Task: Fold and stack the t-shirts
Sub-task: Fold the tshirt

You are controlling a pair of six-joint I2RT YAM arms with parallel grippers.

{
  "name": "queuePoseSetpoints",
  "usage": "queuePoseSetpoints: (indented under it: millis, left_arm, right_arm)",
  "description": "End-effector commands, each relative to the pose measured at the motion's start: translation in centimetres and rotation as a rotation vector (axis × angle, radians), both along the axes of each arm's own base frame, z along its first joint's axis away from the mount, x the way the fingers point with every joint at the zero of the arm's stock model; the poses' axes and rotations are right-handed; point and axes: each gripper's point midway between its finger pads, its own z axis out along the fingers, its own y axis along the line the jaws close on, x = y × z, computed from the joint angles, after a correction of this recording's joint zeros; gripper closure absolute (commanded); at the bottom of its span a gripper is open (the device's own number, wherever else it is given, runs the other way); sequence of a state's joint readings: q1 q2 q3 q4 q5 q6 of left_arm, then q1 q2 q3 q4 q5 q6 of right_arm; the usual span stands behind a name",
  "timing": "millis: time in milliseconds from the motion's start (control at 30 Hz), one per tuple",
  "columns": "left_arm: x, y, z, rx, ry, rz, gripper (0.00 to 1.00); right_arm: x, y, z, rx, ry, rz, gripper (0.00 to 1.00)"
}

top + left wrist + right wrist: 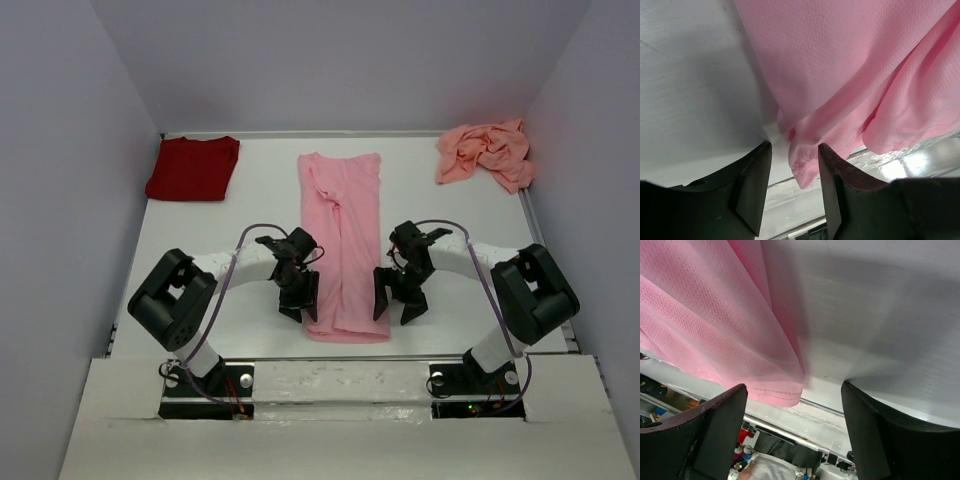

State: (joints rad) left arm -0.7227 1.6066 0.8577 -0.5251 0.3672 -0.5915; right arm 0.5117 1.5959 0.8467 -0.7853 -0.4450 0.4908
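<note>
Lying lengthwise, narrow pink t-shirt

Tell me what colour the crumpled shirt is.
The crumpled shirt is salmon-pink, clearest in the top view.

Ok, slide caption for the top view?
Open left gripper and right gripper flank pink tee; red tee folded far left, salmon tee crumpled far right.

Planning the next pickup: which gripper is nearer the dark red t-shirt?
Left. The left gripper sits at the left edge of the light pink t-shirt, nearer the arms and rightward of the dark red t-shirt; the right gripper is across that shirt, farther right.
</note>
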Motion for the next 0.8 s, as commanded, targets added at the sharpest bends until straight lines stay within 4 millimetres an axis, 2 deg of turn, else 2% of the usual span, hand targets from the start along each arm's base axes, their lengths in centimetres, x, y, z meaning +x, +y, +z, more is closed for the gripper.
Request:
queuePoseSetpoints:
  millis: [0,167,367,500,600,767]
  left_arm:
    - [0.4,-0.2,1.5,-0.027,-0.032,0.003,0.46]
    - [0.0,0.0,1.7,-0.033,-0.031,0.012,0.46]
    - [-0.6,-0.4,2.5,-0.109,-0.042,0.038,0.46]
    - [-1.3,-0.5,3.1,-0.168,-0.053,0.082,0.46]
    - [-2.1,-0.2,2.6,-0.18,-0.039,0.101,0.46]
    - [-3.2,-0.1,2.2,-0.223,-0.016,0.158,0.45]
  right_arm:
    - [0.8,0.4,0.4,0.029,-0.04,0.005,0.19]
    - [-0.3,1.0,0.0,0.089,-0.017,-0.012,0.2]
    - [-0.9,1.9,0.7,0.19,-0.05,-0.042,0.21]
    - [-1.9,1.5,0.6,0.22,-0.054,-0.102,0.22]
    - [-2.0,1.7,1.0,0.253,-0.076,-0.14,0.23]
    - [-2.6,1.7,0.4,0.283,-0.085,-0.212,0.25]
